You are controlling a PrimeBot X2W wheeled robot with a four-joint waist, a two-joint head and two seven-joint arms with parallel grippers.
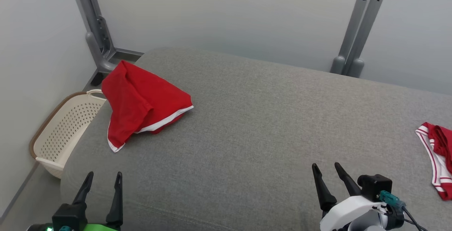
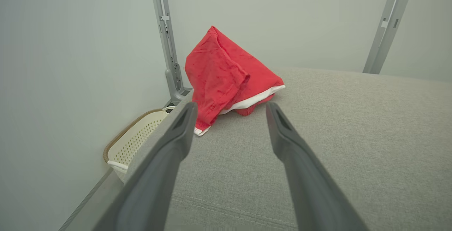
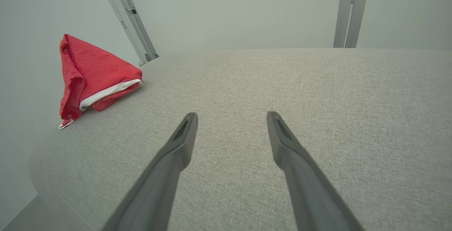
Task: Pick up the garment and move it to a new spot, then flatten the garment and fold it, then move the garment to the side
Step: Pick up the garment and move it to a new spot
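Note:
A red garment (image 1: pixel 141 102) with white trim lies folded at the far left corner of the grey padded surface (image 1: pixel 254 118). It also appears ahead in the left wrist view as the garment (image 2: pixel 226 75) and at the left of the right wrist view as the garment (image 3: pixel 91 75). My left gripper (image 1: pixel 103 177) hovers open over the near left edge, well short of it, nothing between its fingers. My right gripper (image 1: pixel 326 167) is open and empty over the near right part of the surface.
A cream perforated basket (image 1: pixel 63 132) stands on the floor beside the surface's left edge. Another red and white striped garment (image 1: pixel 438 157) lies at the right edge. Grey metal posts (image 1: pixel 97 29) rise behind, against pale walls.

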